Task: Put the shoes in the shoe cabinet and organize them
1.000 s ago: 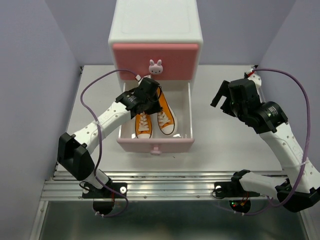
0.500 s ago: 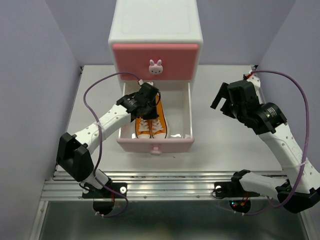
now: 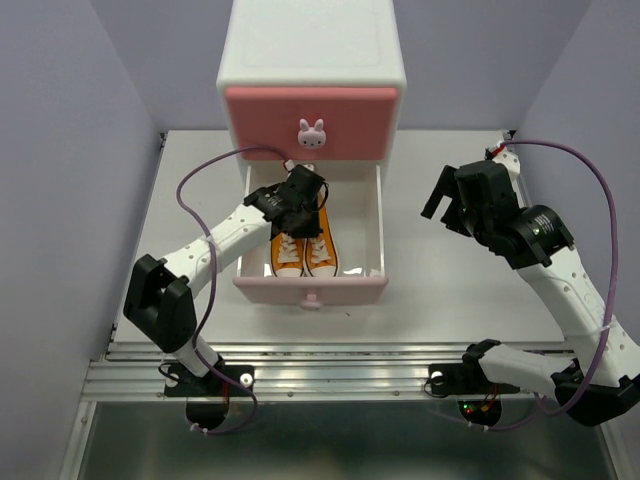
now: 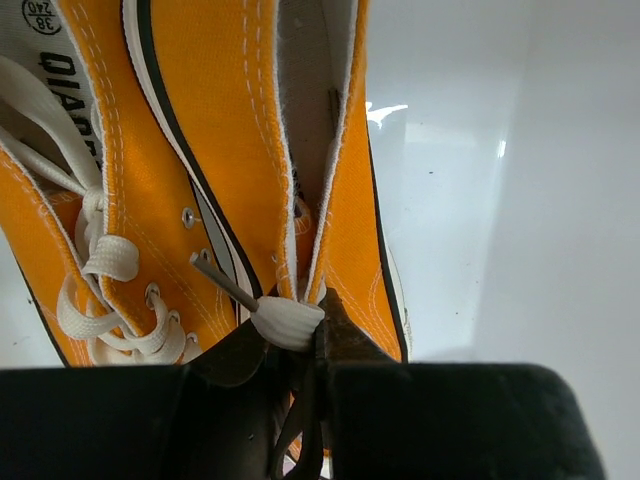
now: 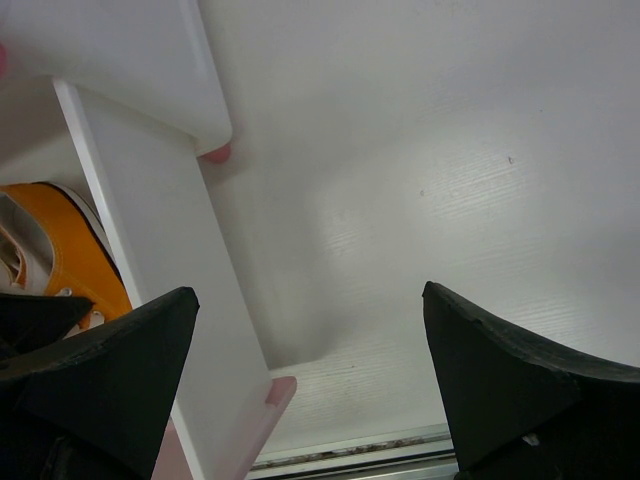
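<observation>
The shoe cabinet (image 3: 312,60) stands at the back, its darker pink upper drawer (image 3: 310,122) closed and its paler lower drawer (image 3: 310,289) pulled out. Two orange shoes lie side by side in the lower drawer, toes toward me: the left shoe (image 3: 287,256) and the right shoe (image 3: 320,252). My left gripper (image 3: 305,205) reaches into the drawer and is shut on the laced throat of the right shoe (image 4: 355,230), beside the left shoe (image 4: 180,150). My right gripper (image 3: 452,203) hangs open over the table right of the drawer, holding nothing.
The right wrist view shows the drawer's white side wall (image 5: 150,230), an orange shoe (image 5: 75,265) inside it, and bare table (image 5: 450,180) under the open right gripper (image 5: 310,370). Grey walls close in on both sides. A metal rail (image 3: 330,375) runs along the near edge.
My left gripper has swung the right orange shoe leftward, so it now lies straight and close against the other. The left elbow shifted right. The right arm has not moved.
</observation>
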Tool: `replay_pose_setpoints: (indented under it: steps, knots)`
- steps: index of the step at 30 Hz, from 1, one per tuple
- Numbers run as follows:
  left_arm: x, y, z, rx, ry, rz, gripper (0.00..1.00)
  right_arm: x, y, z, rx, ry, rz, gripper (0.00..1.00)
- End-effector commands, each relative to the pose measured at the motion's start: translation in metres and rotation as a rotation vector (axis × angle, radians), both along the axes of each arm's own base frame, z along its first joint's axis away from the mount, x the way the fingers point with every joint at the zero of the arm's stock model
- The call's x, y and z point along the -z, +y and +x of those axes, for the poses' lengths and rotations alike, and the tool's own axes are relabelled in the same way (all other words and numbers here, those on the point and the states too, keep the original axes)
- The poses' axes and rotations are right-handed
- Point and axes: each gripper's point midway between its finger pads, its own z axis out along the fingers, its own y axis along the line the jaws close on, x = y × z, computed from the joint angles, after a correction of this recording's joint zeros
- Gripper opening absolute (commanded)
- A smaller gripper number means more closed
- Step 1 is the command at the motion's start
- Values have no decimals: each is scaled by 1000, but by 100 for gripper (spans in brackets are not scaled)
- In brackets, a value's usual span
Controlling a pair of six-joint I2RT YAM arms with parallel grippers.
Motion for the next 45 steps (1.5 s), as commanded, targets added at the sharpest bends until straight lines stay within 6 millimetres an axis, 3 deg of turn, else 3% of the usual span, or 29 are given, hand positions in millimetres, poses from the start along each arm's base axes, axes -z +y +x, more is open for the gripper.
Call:
replay_pose_setpoints:
  steps: [1, 14, 21, 24, 30, 33, 38, 45]
  knots:
    - [-21, -7, 18, 33, -84, 0, 0, -6, -3, 3, 5, -28, -6, 100]
    - [-48, -8, 23, 72, -163, -10, 0, 0, -4, 2, 16, -18, -2, 100]
    - [-26, -2, 16, 90, -113, 33, 0, 6, -4, 0, 27, -6, 8, 100]
    - [-26, -6, 17, 102, -117, 27, 0, 6, -4, 0, 29, -7, 9, 100]
    - [-51, -9, 31, 130, -197, 42, 0, 4, -4, 1, 32, -9, 13, 100]
    - [-54, -3, 36, 122, -215, 81, 0, 6, -3, 1, 29, -2, 14, 100]
    - [-45, 0, 32, 124, -197, 91, 0, 5, -1, 3, 31, -1, 16, 100]
    - [-16, 2, 21, 97, -130, 84, 0, 3, -3, 1, 31, 4, 8, 100]
